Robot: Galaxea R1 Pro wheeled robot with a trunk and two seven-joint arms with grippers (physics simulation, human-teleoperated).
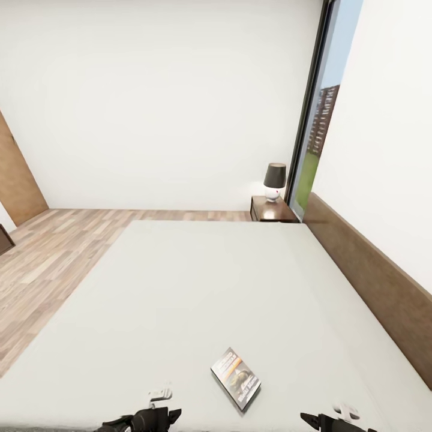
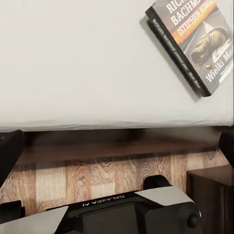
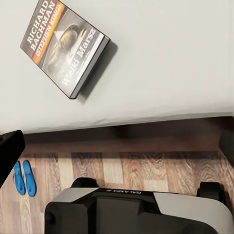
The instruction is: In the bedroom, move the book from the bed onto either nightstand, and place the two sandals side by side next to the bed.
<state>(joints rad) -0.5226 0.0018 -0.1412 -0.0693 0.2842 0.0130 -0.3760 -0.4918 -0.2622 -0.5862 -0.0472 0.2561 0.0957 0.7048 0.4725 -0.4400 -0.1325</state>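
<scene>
The book [image 1: 236, 379] lies flat on the bed's grey mattress [image 1: 198, 288] near its front edge, dark cover up with an orange stripe. It lies between my left gripper [image 1: 162, 414] and my right gripper [image 1: 312, 421], both low over that edge and apart from it. The left wrist view has the book [image 2: 192, 39] ahead, with one finger [image 2: 9, 153] at each side, wide apart and empty. In the right wrist view the book [image 3: 63, 46] is likewise untouched, and two blue sandals [image 3: 24, 178] lie side by side on the floor. A nightstand [image 1: 273, 210] stands beyond the bed.
A dark-shaded lamp [image 1: 275, 179] sits on the far nightstand beside the tall window [image 1: 318, 132]. The headboard [image 1: 372, 282] runs along the right wall. Wood floor [image 1: 54, 258] lies left of the bed. A dark cabinet corner [image 2: 212, 197] shows beside my base [image 2: 122, 212].
</scene>
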